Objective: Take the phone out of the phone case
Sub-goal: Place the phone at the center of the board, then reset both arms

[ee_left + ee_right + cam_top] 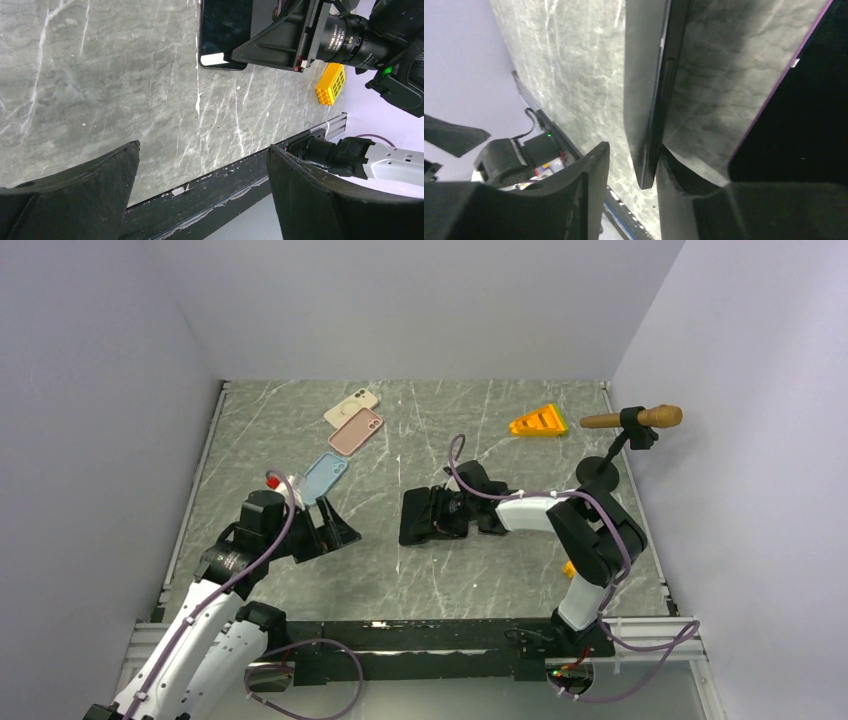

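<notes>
Black phone [222,30] lying flat near table [500,570] center. Right gripper [428,517] reaching in from 3 o'clock, fingers straddling the phone's edge, not clamped, gap showing on one side. Left gripper [202,175] hovering at 9 o'clock, spread wide, gripping nothing. Blue case [325,477] lying at 11 o'clock.

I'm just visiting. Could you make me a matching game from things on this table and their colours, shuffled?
Things:
1 nearest phone case
2 wedge
3 small brick
4 phone

Colours:
A yellow
B black
C light blue
D orange

Pairs: 1-C, 2-D, 3-A, 4-B
</notes>
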